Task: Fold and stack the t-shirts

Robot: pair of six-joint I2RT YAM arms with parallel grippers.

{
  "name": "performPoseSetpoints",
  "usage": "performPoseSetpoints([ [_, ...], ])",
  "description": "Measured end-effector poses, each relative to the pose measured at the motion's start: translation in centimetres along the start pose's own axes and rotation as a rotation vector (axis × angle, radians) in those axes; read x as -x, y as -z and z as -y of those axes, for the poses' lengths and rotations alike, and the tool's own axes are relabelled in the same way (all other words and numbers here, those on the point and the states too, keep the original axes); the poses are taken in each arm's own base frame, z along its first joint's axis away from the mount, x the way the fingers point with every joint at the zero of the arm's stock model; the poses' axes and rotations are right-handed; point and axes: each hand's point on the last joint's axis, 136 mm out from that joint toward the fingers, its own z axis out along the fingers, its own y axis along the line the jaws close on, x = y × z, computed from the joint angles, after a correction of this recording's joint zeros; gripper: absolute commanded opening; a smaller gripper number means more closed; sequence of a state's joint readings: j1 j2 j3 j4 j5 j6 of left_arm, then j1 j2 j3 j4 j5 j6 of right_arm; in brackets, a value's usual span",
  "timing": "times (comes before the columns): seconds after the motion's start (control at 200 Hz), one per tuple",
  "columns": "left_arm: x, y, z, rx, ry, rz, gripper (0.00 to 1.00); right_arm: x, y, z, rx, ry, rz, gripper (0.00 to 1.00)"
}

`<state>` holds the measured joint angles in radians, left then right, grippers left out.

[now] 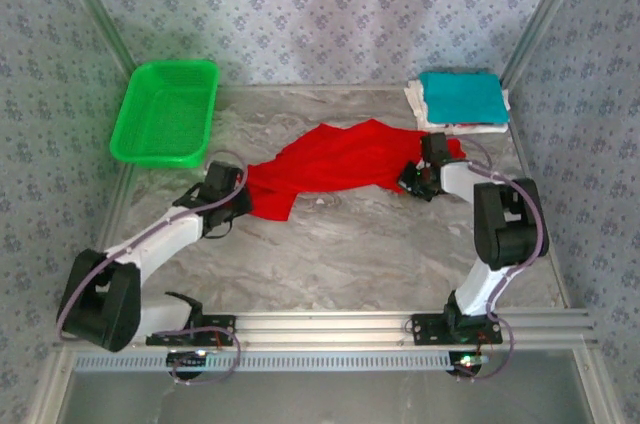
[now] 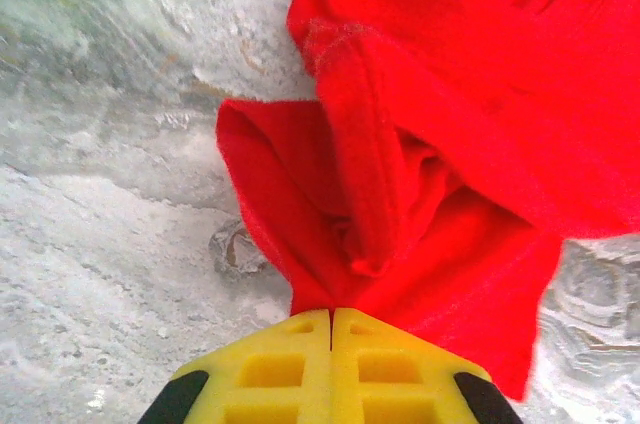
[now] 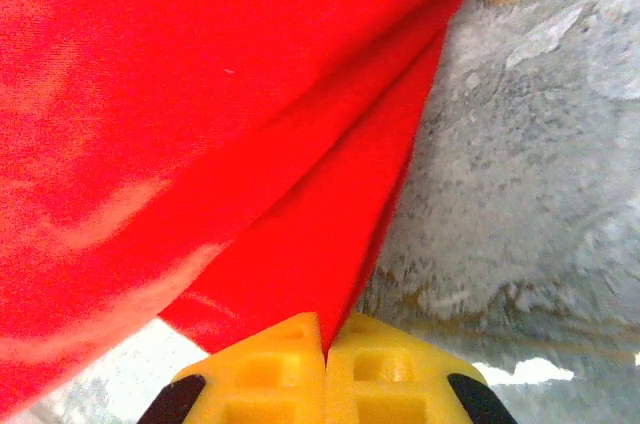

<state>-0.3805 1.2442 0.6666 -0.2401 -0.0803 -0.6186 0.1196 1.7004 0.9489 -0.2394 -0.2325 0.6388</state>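
1. Top external: the red t-shirt point(image 1: 340, 159) lies crumpled on the table point(image 1: 350, 244), between left gripper point(image 1: 238, 199) and right gripper point(image 1: 413, 182)
2. Left wrist: jaws closed, pinching a bunched edge; the cloth looks light and limp, likely to sag
3. Right wrist: jaws pinch a creased fold; corners look the better hold

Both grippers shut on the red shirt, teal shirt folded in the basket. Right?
No. The teal shirt is not in the basket; the top view shows it folded on the whitish shirt at the far right corner. The left gripper and right gripper are both shut on the red shirt, as the wrist views show.
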Motion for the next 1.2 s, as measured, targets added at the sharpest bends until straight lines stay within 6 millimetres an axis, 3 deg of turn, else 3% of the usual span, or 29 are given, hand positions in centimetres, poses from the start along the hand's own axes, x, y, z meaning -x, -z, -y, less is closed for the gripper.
performPoseSetpoints([
  [0.085,1.4,1.9,0.5,-0.042,0.017,0.045,0.00,0.9,3.2,-1.2,0.033,0.039,0.053,0.00],
  [0.265,5.8,7.4,2.1,-0.167,0.043,0.177,0.00,3.6,13.4,-4.8,0.153,0.124,0.228,0.00],
  [0.37,8.2,11.3,3.7,-0.235,0.017,0.241,0.00,4.6,19.2,-5.8,0.198,0.141,0.327,0.00],
  [0.56,11.3,19.5,5.9,-0.339,-0.029,0.358,0.00,4.6,28.5,-7.9,0.265,0.192,0.443,0.00],
  [0.74,13.4,27.8,7.0,-0.422,-0.061,0.517,0.00,2.9,35.9,-9.8,0.329,0.262,0.555,0.00],
  [0.999,13.4,37.0,6.3,-0.450,-0.098,0.666,0.00,-1.0,44.1,-10.4,0.391,0.320,0.688,0.00],
  [1.199,14.4,47.6,6.7,-0.530,-0.134,0.863,0.00,-2.8,50.0,-11.6,0.463,0.364,0.808,0.00],
])
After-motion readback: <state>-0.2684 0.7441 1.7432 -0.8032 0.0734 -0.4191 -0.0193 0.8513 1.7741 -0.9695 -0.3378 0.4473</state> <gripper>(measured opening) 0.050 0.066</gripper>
